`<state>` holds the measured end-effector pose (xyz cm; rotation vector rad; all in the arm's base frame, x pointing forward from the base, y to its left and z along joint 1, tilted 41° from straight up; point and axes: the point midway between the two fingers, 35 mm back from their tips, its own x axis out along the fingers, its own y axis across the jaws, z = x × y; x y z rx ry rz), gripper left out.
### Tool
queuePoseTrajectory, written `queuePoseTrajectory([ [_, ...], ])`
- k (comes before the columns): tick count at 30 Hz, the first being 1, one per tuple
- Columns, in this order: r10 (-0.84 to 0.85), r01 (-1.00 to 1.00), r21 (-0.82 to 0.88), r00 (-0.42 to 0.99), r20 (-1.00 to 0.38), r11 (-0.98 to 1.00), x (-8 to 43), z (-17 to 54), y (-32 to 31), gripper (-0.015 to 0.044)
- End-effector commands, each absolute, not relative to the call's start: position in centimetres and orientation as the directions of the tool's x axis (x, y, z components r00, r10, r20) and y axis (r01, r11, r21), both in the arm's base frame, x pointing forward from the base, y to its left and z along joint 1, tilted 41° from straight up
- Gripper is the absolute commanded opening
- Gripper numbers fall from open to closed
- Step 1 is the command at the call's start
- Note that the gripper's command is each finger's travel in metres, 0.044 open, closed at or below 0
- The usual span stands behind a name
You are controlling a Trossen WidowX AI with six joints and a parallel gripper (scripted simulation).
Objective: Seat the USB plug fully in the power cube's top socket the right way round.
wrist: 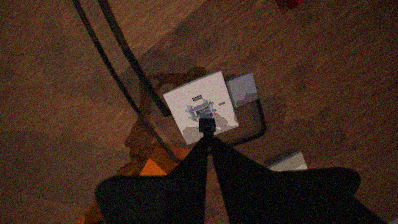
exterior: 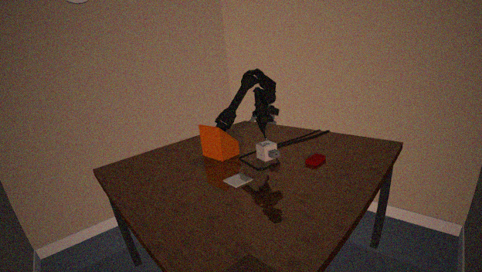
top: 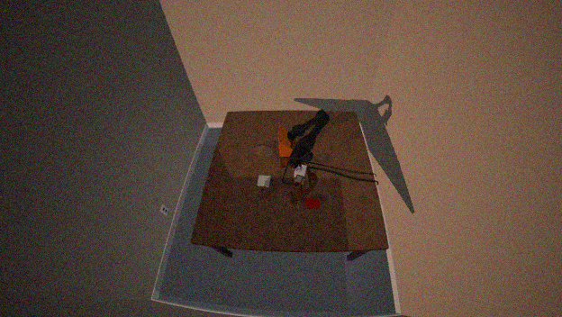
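The white power cube (top: 303, 172) (exterior: 261, 151) (wrist: 220, 90) stands on the table, with a grey block (exterior: 273, 153) (wrist: 242, 91) at one side. In the wrist view the cube's top sits turned at an angle, with dark and grey socket details at its middle. My gripper (exterior: 265, 137) (wrist: 208, 141) points down over the cube, its fingertips together on the small black USB plug (wrist: 207, 125). The fingers and plug cover part of the cube's top. How deep the plug sits, or whether it is clear of the socket, cannot be told.
An orange wedge-shaped block (top: 285, 148) (exterior: 212, 143) (wrist: 151, 167) stands beside the arm. A red block (top: 312, 203) (exterior: 315, 160) and a pale flat square (top: 264, 181) (exterior: 237, 180) lie on the table (top: 252, 225) (exterior: 216, 228). Black cables (top: 344, 173) (exterior: 303, 139) (wrist: 121, 47) run past the cube.
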<state>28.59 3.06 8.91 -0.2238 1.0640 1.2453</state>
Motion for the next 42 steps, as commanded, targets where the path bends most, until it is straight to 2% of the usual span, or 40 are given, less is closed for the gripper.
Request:
queuePoseTrajectory([
  [1, 0.656, -0.793, 0.436, -0.062, -0.752, 0.425, 28.6, 8.89, 3.06, 0.0],
  [22, 0.656, -0.36, 0.63, -0.062, -0.752, 0.688, 28.6, 8.89, 3.06, 0.0],
  [42, 0.656, 0.154, 0.642, -0.062, -0.752, 0.751, 28.6, 8.9, 3.06, 0.0],
])
